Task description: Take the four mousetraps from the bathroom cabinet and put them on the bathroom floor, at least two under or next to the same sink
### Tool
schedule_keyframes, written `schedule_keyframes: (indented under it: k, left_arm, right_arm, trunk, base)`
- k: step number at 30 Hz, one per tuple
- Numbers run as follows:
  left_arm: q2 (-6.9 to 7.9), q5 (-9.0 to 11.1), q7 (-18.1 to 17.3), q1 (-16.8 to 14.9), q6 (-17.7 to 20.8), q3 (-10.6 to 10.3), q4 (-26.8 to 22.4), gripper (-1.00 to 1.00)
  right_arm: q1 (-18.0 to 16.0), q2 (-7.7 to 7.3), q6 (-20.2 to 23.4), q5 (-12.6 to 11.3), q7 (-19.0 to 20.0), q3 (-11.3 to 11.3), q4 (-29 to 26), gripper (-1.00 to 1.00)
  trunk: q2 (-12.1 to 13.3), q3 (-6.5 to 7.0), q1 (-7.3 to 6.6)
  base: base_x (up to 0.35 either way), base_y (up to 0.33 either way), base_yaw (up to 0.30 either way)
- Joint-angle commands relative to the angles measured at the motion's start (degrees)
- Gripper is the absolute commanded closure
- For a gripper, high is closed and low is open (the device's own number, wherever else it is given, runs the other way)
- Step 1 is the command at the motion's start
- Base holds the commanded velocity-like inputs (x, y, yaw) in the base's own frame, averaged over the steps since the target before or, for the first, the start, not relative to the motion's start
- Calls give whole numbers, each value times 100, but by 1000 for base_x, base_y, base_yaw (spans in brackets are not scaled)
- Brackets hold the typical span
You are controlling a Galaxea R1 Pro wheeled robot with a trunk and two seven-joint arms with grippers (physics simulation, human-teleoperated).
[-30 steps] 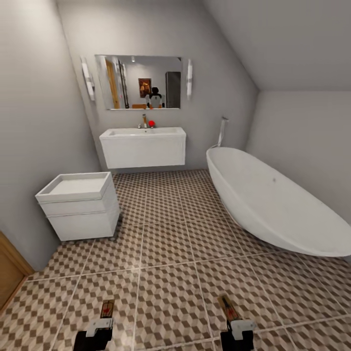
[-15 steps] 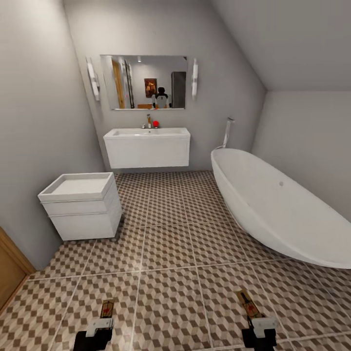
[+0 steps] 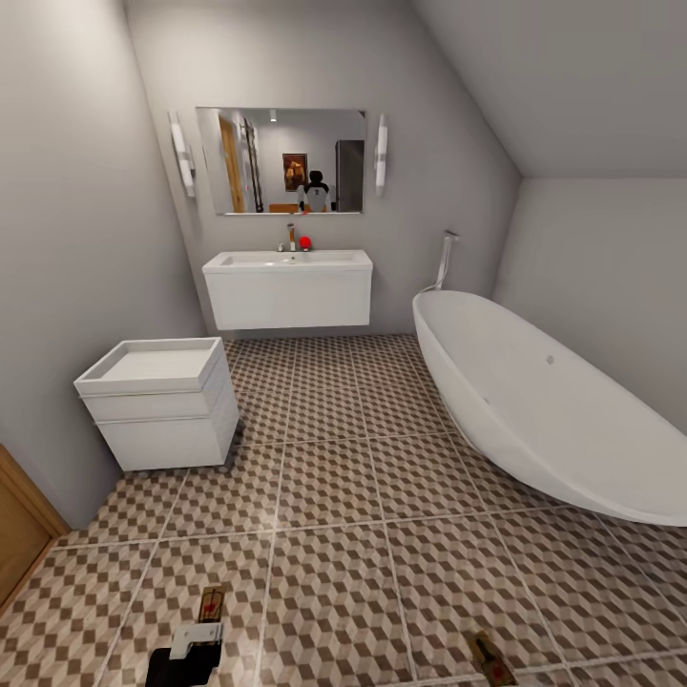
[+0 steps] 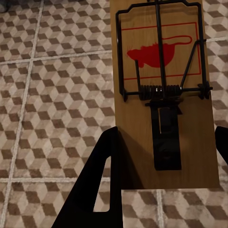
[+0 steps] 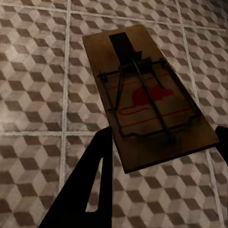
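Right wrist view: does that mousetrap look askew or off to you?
Yes. The mousetrap sits skewed across the right gripper rather than in line with the fingers, whereas the left gripper carries its mousetrap straight. No damage visible; both are above the tiled floor.

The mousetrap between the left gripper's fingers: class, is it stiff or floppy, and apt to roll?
The mousetrap looks like a flat wooden board, so probably stiff. Its flat shape should not roll. The wire spring on top may snag, or snap if bumped.
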Motion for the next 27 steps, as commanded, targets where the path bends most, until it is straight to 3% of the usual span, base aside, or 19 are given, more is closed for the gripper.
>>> schedule_keyframes:
  k: [1, 7, 27]
  left_arm:
    - [-3, -34, 49, -4, -15, -32, 10, 100]
    - [-4, -34, 48, -4, -15, -32, 10, 100]
    - [-4, -34, 49, -4, -13, -32, 10, 100]
  right_arm:
    - [-5, 4, -3, 17, -52, 52, 92, 100]
    - [-5, 43, -2, 17, -46, 52, 807, 100]
    - [-5, 45, -3, 17, -45, 52, 852, 100]
  trunk:
    - [-3, -5, 0]
    - [-3, -5, 0]
    - [-3, -5, 0]
  base:
    - [0, 0, 0]
    - [0, 0, 0]
    - [0, 0, 0]
